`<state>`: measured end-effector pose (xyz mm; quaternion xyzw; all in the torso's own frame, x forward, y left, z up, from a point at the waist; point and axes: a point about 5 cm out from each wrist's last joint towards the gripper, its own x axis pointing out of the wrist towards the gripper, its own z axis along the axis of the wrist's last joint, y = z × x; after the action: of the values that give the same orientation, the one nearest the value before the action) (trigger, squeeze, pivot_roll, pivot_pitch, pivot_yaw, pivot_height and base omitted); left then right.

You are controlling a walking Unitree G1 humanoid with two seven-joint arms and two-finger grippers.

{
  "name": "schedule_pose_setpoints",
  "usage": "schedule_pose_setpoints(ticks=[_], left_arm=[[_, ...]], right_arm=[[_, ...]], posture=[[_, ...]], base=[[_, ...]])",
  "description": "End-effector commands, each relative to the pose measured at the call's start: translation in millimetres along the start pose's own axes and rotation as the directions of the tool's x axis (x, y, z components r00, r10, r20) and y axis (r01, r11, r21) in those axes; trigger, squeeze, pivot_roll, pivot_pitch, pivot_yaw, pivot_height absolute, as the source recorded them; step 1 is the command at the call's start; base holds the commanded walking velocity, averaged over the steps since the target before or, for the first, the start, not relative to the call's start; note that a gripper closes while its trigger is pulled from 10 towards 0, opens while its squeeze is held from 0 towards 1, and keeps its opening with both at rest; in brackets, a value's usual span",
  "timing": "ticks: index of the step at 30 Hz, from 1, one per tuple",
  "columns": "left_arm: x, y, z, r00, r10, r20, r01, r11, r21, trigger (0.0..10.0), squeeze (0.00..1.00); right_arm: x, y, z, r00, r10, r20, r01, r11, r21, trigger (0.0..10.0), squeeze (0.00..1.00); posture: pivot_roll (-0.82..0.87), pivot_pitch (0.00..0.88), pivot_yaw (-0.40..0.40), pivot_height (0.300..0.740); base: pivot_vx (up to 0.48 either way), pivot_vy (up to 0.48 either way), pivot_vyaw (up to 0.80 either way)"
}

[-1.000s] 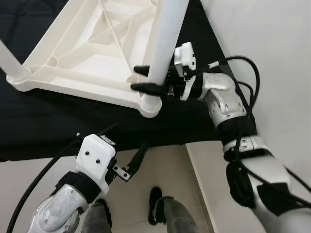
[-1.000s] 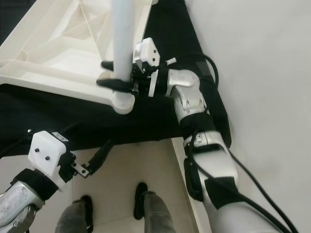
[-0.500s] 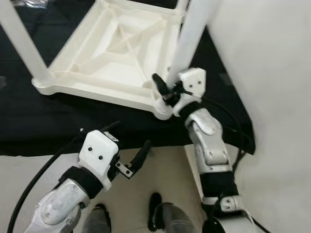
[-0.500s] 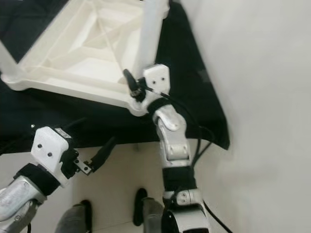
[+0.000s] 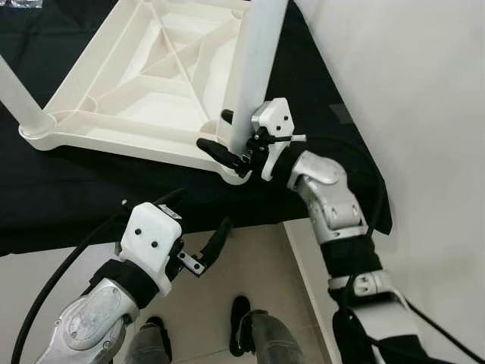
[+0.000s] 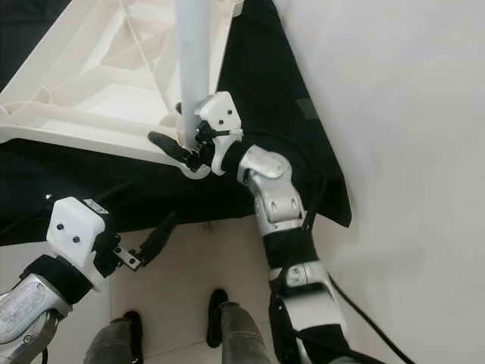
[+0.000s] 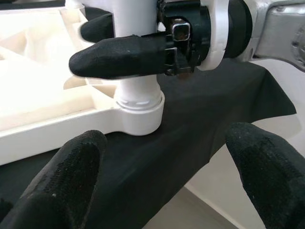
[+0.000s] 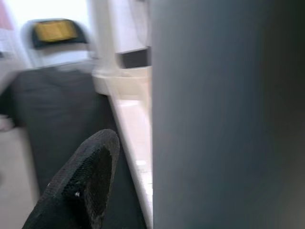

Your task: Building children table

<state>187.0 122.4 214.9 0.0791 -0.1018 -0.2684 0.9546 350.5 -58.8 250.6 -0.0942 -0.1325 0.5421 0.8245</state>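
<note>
Left eye view shows the right gripper (image 5: 227, 140) back around the white leg (image 5: 254, 72) at the corner of the upside-down table (image 5: 114, 114), squeezing it low down to screw it in, while the left gripper (image 5: 204, 250) waits open.

right tool (image 5: 224, 139) has slid down the table leg (image 5: 256, 68) to just above its socket.

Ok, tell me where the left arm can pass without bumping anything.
Free: the black cloth between the tabletop rim and the pale floor. Crowded: the near corner, where the right tool clamps the leg. The left tool hovers open.
</note>
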Motion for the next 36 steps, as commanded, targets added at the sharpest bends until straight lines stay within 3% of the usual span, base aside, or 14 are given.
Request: schedule_pose_setpoints(ticks=[1,11,15,16,22,24,27,29,30,31,32,33,34,36], left_arm=[[-2.4,-4.8,-2.0,1.000,-0.008,-0.009,0.008,1.000,-0.011,10.0,0.00],[-8.3,-3.6,-2.5,0.999,0.009,-0.033,-0.009,1.000,0.000,10.0,0.00],[-9.1,-3.6,-2.3,0.999,0.012,-0.035,-0.012,1.000,0.000,10.0,0.00],[-9.7,-3.6,-2.3,0.999,0.014,-0.037,-0.014,1.000,0.001,10.0,0.00],[-10.6,-3.9,-1.9,0.999,0.017,-0.040,-0.017,1.000,0.003,10.0,0.00],[-9.7,-4.0,-2.6,0.999,0.013,-0.041,-0.013,1.000,0.001,10.0,0.00],[-9.2,-4.1,-2.6,0.999,0.009,-0.038,-0.009,1.000,-0.001,10.0,0.00],[-8.9,-3.2,-2.8,0.999,0.006,-0.037,-0.006,1.000,-0.001,10.0,0.00],[-9.0,-2.9,-3.0,0.999,0.002,-0.037,-0.002,1.000,-0.002,10.0,0.00],[-9.0,-2.9,-3.0,0.999,0.002,-0.037,-0.002,1.000,-0.002,10.0,0.00],[-9.0,-2.9,-3.2,0.999,-0.001,-0.037,0.001,1.000,-0.003,10.0,0.00],[-8.8,-3.3,-3.6,0.999,-0.008,-0.038,0.008,1.000,-0.007,10.0,0.00],[-8.5,-3.4,-3.4,0.999,-0.013,-0.037,0.013,1.000,-0.010,10.0,0.00],[-8.2,-3.6,-3.2,0.999,-0.016,-0.037,0.015,1.000,-0.011,10.0,0.00]], right_arm=[[9.3,7.5,4.3,0.964,0.264,-0.013,-0.265,0.963,-0.043,10.0,0.00],[23.1,3.7,21.9,0.851,0.524,0.039,-0.525,0.851,0.021,10.0,0.00],[25.1,4.3,23.1,0.838,0.544,0.041,-0.545,0.838,0.021,10.0,0.00],[26.3,4.0,23.6,0.828,0.559,0.046,-0.560,0.828,0.027,0.0,0.00],[21.6,-0.6,20.6,0.827,0.559,0.063,-0.562,0.826,0.046,0.0,0.00],[9.8,-9.2,12.6,0.890,0.451,0.061,-0.454,0.890,0.048,0.0,0.00],[2.3,-13.8,5.9,0.936,0.349,0.054,-0.352,0.935,0.054,0.0,0.00],[-10.6,-14.9,-11.6,0.995,0.097,0.031,-0.099,0.991,0.090,0.0,0.00],[-17.1,-14.6,-23.0,0.995,-0.098,-0.004,0.098,0.986,0.134,0.0,0.00],[-17.1,-14.6,-23.0,0.995,-0.098,-0.004,0.098,0.986,0.134,0.0,0.00],[-26.1,-18.0,-34.9,0.919,-0.386,-0.079,0.393,0.912,0.115,0.0,0.00],[-36.3,2.8,-53.9,0.838,-0.516,-0.179,0.543,0.820,0.179,0.0,0.00],[-46.0,18.2,-64.0,0.773,-0.581,-0.254,0.631,0.746,0.214,0.0,0.00],[-51.6,28.6,-68.6,0.747,-0.596,-0.295,0.662,0.710,0.241,0.0,0.00]], posture=[[0.16,0.321,-0.163,0.740],[0.18,0.355,-0.173,0.740],[0.18,0.359,-0.173,0.740],[0.18,0.362,-0.174,0.740],[0.18,0.366,-0.175,0.740],[0.17,0.360,-0.172,0.740],[0.17,0.359,-0.171,0.740],[0.15,0.355,-0.170,0.740],[0.14,0.354,-0.171,0.740],[0.14,0.354,-0.171,0.740],[0.14,0.354,-0.169,0.740],[0.12,0.360,-0.169,0.740],[0.12,0.364,-0.166,0.740],[0.12,0.364,-0.166,0.740]], base=[[0.000,0.000,0.00],[0.000,0.000,0.00],[0.000,0.000,0.00],[0.000,0.000,0.00],[0.000,0.000,0.00],[0.000,0.000,0.00],[0.000,0.000,0.00],[0.000,0.000,0.00],[0.000,0.000,0.00],[0.000,0.000,0.00],[0.000,0.000,0.00],[0.000,0.000,0.00],[0.000,0.000,0.00],[0.000,0.000,0.00]])
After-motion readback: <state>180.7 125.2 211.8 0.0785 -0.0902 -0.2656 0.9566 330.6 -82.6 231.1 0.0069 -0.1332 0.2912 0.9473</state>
